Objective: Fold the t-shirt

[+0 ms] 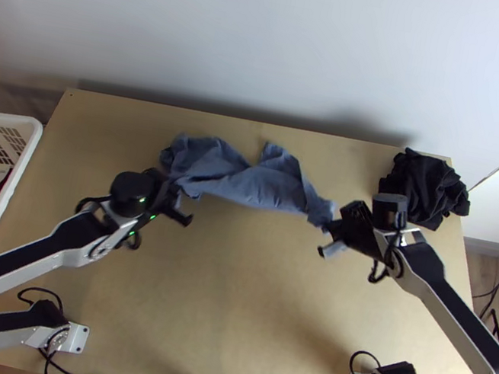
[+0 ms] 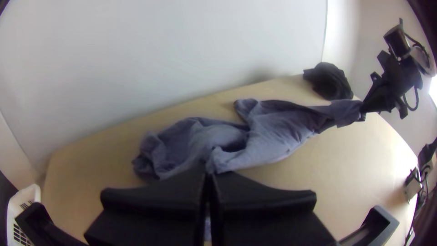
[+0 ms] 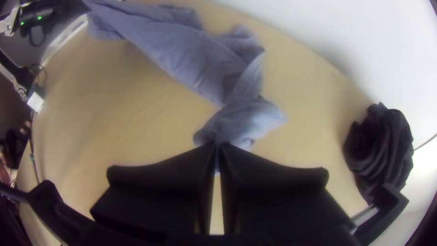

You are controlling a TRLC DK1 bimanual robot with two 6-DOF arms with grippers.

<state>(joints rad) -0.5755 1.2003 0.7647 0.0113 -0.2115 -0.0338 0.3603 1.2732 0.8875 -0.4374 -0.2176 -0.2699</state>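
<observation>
While two robot arms work above a light wooden table (image 1: pixel 229 299), a blue-grey t-shirt (image 1: pixel 249 187) hangs and trails between them toward the far edge, bunched and twisted, with no flat panel showing. The left gripper (image 2: pixel 209 175) pinches fabric at the garment's left end; the right gripper (image 3: pixel 218 146) has its black fingers closed on a gathered bit at the right end. Whether those are sleeves, shoulders or hem cannot be told.

The job appears to be at the spreading-out step, ahead of any real fold. The next move likely calls for the grippers to draw apart until the cloth pulls taut, then lower it toward the near edge so it lies flat; a loose flap could otherwise tuck underneath and spoil the first crease.

The shirt's long axis runs from the left side to the right, roughly along the far edge, its right end angled slightly toward the near edge. A short peak of cloth, just right of the middle, points at the far edge. Which way the collar faces cannot be made out. A black cloth (image 1: pixel 423 188) sits heaped at the far right corner, well apart from the shirt.
</observation>
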